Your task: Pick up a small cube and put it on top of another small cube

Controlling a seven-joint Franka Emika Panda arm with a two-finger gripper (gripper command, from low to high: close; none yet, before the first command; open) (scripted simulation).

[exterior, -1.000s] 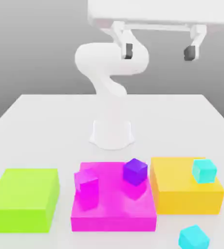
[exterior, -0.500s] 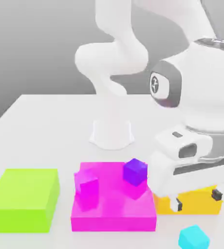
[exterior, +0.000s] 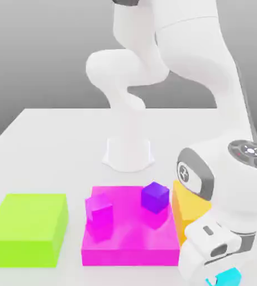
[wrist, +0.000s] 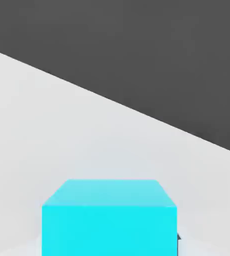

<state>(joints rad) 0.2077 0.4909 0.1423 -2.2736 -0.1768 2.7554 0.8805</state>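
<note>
A small cyan cube [exterior: 232, 275] rests on the white table near its front edge, at the exterior view's right. My gripper [exterior: 224, 281] has come down right at this cube, with the white hand [exterior: 214, 251] just above it. In the hand view the cyan cube [wrist: 109, 217] sits very close. A small purple cube [exterior: 155, 196] and a small magenta cube [exterior: 99, 211] stand apart on the large magenta block [exterior: 131, 243]. My arm covers most of the orange block [exterior: 188, 205], including part of its top.
A large green block [exterior: 25, 228] lies at the exterior view's left, beside the magenta block. The arm's white base [exterior: 128, 153] stands behind the blocks at mid-table. The table's front edge is close to the cyan cube.
The arm swung down from high above to the front right corner. The hand has dropped from over the orange block to the cyan cube on the table. The orange block's top is now partly covered.
</note>
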